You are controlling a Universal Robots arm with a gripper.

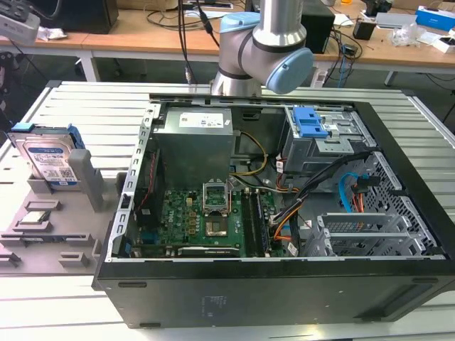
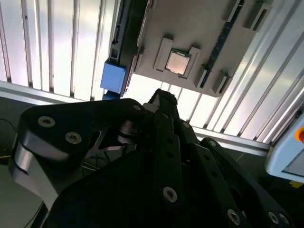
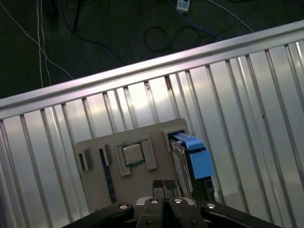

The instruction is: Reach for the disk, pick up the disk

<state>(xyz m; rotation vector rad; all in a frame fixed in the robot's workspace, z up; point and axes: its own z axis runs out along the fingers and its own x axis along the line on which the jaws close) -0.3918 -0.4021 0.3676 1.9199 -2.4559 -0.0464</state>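
A ribbed metal bench [image 1: 92, 106] carries an open computer case [image 1: 270, 291] and, at the exterior view's left, a grey fixture plate [image 1: 67, 213] where the disk [image 1: 48, 158] stands on edge. The likely risk is that the gripper [image 3: 163, 184], fingertips together and empty, strikes the disk's top edge rather than straddling it. In the first wrist view the disk is close to the fingertips, just beyond them and slightly to the right.

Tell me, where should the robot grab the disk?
Probably by its upper part, pinching the two wide flat faces and coming down from above. The disk stands upright on its edge in the grey holder, so its bottom is tucked into the slot and the top, with the blue bracket, sticks up free.
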